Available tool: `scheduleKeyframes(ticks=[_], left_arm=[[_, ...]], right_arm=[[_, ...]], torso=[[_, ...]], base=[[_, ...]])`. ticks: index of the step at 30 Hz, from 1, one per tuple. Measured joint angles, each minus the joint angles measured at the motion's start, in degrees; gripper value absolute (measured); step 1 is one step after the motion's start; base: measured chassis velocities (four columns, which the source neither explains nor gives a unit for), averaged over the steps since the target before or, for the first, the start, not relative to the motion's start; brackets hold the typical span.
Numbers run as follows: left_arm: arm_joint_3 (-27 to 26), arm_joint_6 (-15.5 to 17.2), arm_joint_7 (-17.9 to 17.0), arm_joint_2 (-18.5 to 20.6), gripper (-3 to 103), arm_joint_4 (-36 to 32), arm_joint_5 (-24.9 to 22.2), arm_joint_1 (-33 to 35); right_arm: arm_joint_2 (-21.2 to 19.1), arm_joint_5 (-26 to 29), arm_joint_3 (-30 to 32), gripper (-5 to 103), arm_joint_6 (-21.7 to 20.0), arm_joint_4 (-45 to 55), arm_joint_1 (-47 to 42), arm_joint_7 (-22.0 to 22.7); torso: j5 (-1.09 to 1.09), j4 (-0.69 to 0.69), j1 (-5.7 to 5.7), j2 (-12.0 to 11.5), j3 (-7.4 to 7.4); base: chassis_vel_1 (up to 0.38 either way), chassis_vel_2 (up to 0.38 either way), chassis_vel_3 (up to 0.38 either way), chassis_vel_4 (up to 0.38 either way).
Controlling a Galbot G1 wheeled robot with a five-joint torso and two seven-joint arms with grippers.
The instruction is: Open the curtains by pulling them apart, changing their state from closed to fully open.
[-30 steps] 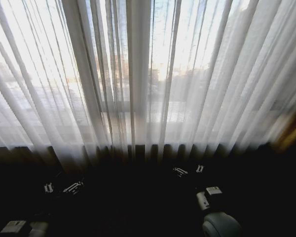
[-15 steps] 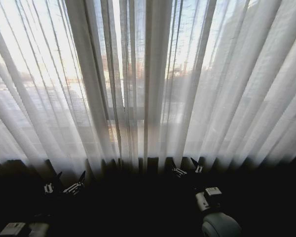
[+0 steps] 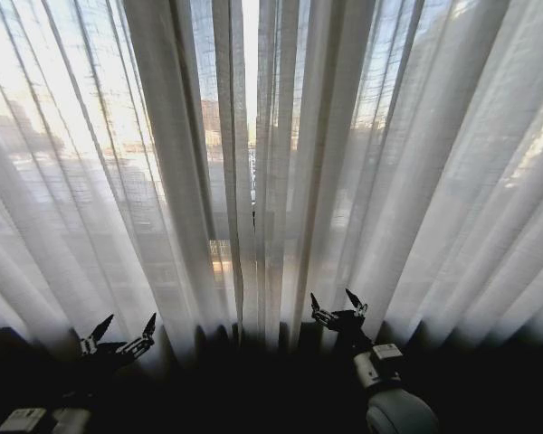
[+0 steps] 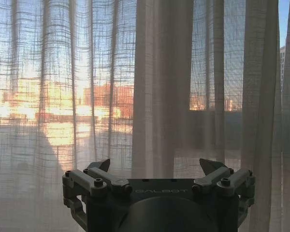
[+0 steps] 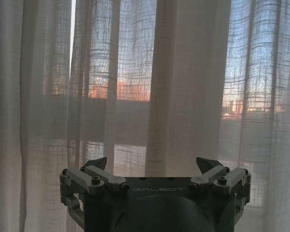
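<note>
Whole head view is shifted since a second ago: curtains are seen nearer and larger, so the camera is moved in. Left claw spread wide, empty, in front of the curtain. Right claw likewise. Curtains still closed across the window; nothing gripped yet.

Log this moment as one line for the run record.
curtains: closed, thin slit at centre | left claw: open, raised before left panel, no grip | right claw: open, raised near centre seam, no grip
</note>
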Motion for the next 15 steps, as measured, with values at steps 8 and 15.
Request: scheduleKeyframes(ticks=[8, 15], left_arm=[[-0.93, -0.24, -0.03, -0.10, 100, -0.25, -0.05, 0.70], [-2.33, -1.20, -0.19, -1.07, 100, -0.86, -0.16, 2.35]], right_arm=[[-0.36, 4.47, -5.99, 100, -2.32, -5.94, 7.86, 0.54], [0.20, 5.97, -9.54, 100, -2.50, -12.51, 14.26, 0.64]], torso=[[0.06, 0.00, -0.06, 0.01, -0.02], [0.03, 0.01, -0.12, 0.06, -0.04]], base=[[-0.082, 0.069, 0.063, -0.066], [0.023, -0.056, -0.024, 0.051]])
